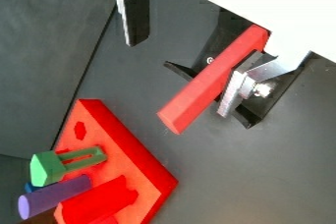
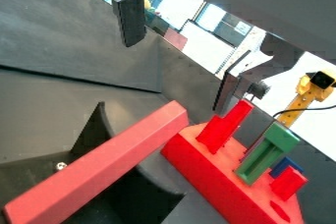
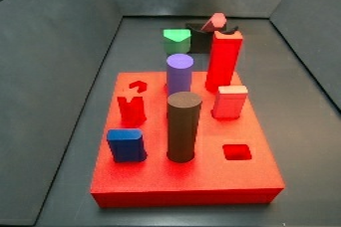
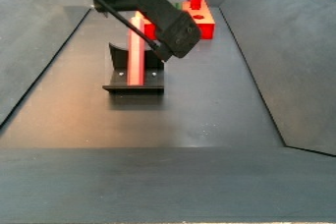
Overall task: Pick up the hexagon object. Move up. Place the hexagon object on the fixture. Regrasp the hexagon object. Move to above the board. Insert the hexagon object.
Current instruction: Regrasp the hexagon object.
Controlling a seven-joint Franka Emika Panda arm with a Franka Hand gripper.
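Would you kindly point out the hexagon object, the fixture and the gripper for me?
hexagon object (image 1: 210,78): wrist view, middle of its red bar.
fixture (image 4: 133,91): side view, front edge of its base plate.
gripper (image 1: 184,54): wrist view, open gap midway between the fingertips, above the fixture.

The tool (image 1: 184,56) is held raised, its two black fingers (image 1: 130,14) spread apart with nothing gripped between them.

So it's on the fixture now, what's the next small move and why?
Probably lower the gripper straight down around the red hexagon object, then close. The piece leans on the fixture, the jaws are open and empty, and the piece lies closer to one finger, so centre first.
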